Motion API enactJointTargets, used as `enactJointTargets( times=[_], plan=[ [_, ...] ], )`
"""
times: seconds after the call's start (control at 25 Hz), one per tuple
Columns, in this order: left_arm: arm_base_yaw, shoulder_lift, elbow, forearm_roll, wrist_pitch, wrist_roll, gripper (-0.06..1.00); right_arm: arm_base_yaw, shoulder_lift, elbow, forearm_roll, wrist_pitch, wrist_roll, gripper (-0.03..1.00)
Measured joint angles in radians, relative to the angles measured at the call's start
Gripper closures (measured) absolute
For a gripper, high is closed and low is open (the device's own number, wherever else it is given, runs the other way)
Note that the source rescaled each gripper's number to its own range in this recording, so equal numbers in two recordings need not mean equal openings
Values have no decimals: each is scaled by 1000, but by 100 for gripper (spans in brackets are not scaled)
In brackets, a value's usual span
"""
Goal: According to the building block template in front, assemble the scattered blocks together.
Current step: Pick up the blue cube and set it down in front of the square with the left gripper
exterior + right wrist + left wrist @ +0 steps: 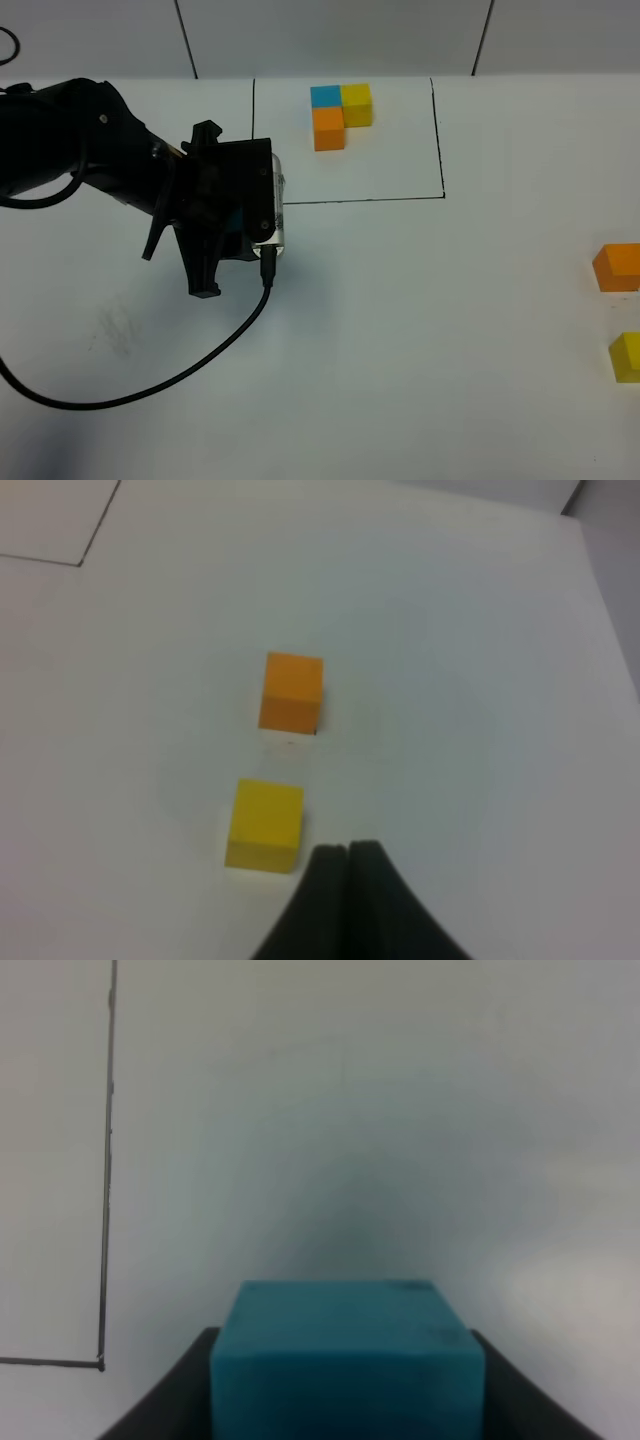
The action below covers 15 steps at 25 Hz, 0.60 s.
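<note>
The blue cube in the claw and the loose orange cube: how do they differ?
The blue cube is clamped in the left gripper; the orange cube sits free on the table. The blue cube is left, near the drawn frame's corner; the orange cube is far right beside a yellow cube. Both are plain, single-coloured cubes.
</note>
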Motion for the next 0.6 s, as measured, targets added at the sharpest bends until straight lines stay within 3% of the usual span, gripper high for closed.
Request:
enactJointTargets(
  times=[0.6],
  plan=[
    [-9, 250, -199, 1, 33, 1, 43, 0, 0, 0, 0, 0, 0, 97]
  ],
)
